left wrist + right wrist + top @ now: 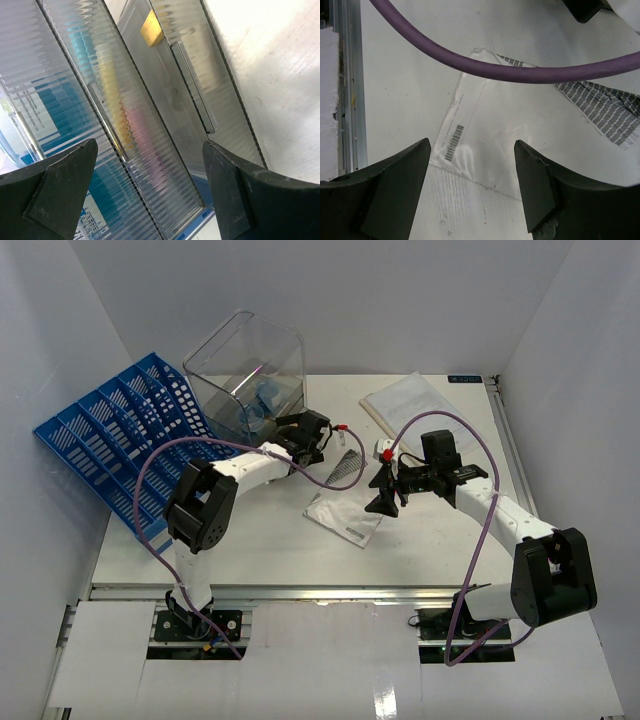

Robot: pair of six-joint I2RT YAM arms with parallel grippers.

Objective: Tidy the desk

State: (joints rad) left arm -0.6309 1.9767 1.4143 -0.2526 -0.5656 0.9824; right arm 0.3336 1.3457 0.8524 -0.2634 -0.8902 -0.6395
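The white desk (260,550) holds loose papers. My left gripper (312,436) is open and empty, right at the front wall of the clear plastic bin (245,370); in the left wrist view (150,190) the jaws stand wide apart before the bin's ribbed wall (150,125). My right gripper (385,492) is open and empty, hovering over a clear plastic sleeve with a barcode label (345,517). In the right wrist view the gripper (472,185) is above the sleeve (485,145).
A blue slotted file rack (120,435) lies at the back left. A grey patterned sheet (345,470) lies beside the sleeve and shows in the right wrist view (600,107). A white booklet (410,405) lies at the back right. A purple cable (485,67) crosses the right wrist view.
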